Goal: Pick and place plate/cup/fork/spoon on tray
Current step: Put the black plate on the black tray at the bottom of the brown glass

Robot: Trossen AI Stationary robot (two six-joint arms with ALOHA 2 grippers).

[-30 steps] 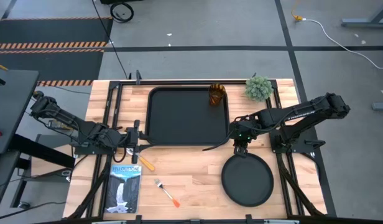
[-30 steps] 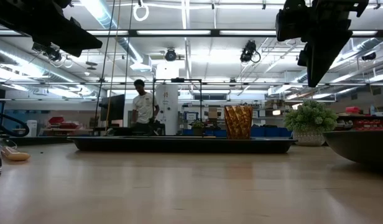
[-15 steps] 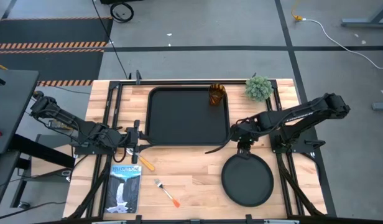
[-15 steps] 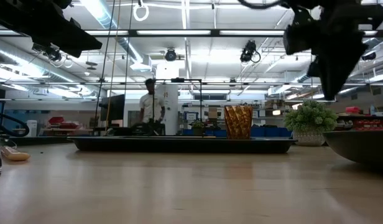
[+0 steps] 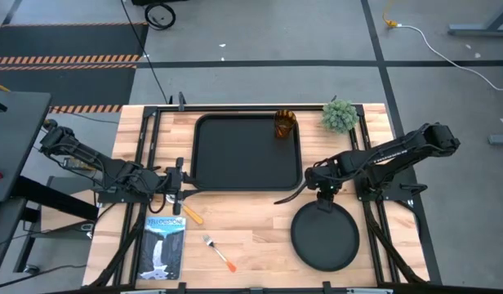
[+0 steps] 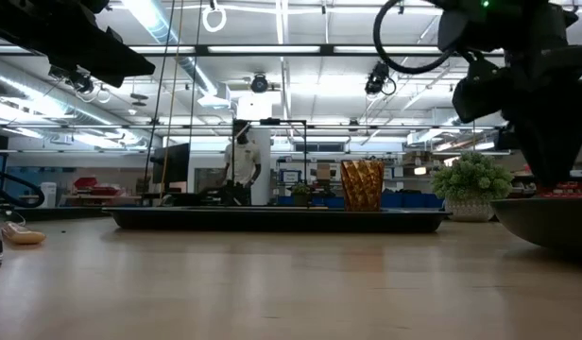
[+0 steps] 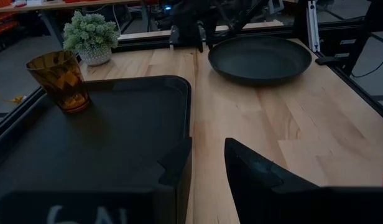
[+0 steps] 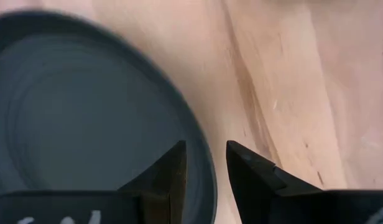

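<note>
Over the plate's (image 5: 325,238) rim on the side nearest the tray (image 5: 247,153), right gripper (image 5: 323,196) points down, fingers parted, one on each side of the rim (image 8: 201,162), not yet closed on it. Plate sits on bare wood just off the tray's corner. Cup (image 5: 284,124) stands inside the tray, in the corner nearest the small plant (image 5: 340,115). Left gripper (image 5: 180,180) waits beside the tray's opposite edge, jaws slightly apart, empty. Spoon (image 5: 189,214) and fork (image 5: 219,252) lie on wood in front of the tray, near a booklet (image 5: 164,247).
</note>
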